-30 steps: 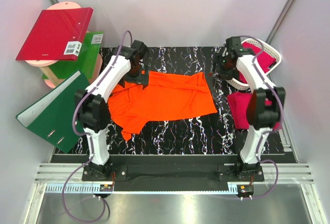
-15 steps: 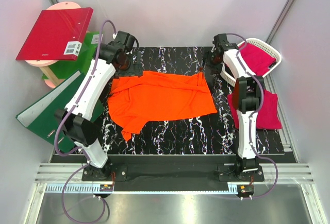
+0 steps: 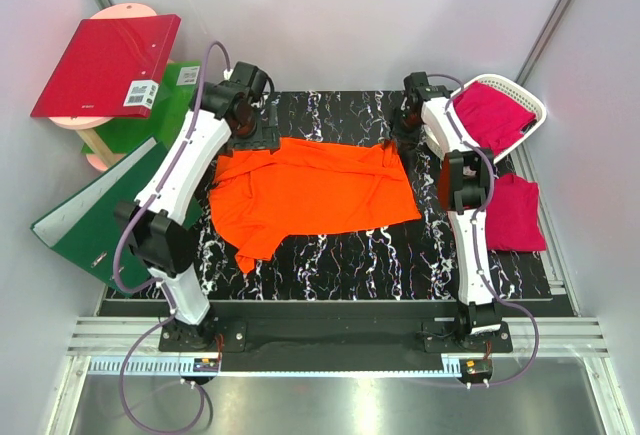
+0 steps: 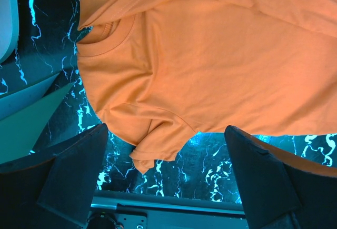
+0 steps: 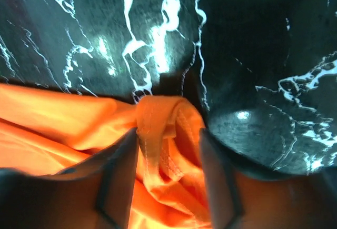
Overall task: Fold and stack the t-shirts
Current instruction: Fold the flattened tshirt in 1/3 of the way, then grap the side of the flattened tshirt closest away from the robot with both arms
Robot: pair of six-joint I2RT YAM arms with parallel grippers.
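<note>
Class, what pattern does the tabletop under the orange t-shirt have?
Tabletop: black with white marble-like veins, clearest in the top external view.

Nothing legible shows; the only labels are a white barcode sticker point(image 3: 141, 93) on the red binder point(image 3: 100, 60) and a pale one on the rear green binder, well left of the left fingers point(image 4: 68, 176), their print too small to read.

Orange t-shirt point(image 3: 310, 190): bright and plain, no print; you'll see the collar rib is the same orange. Basket t-shirt point(image 3: 490, 115) and side t-shirt point(image 3: 515, 217): both plain magenta-pink. Basket point(image 3: 535, 105): white lattice. Your counter point(image 3: 340, 255): black, veined all over with white marble streaks. Red binder point(image 3: 105, 65): white barcode label. Front binder point(image 3: 90, 220) and rear binder point(image 3: 170, 105): green. Your arms point(image 3: 190, 155): white shells, black joints, purple cables point(image 3: 135, 395).
</note>
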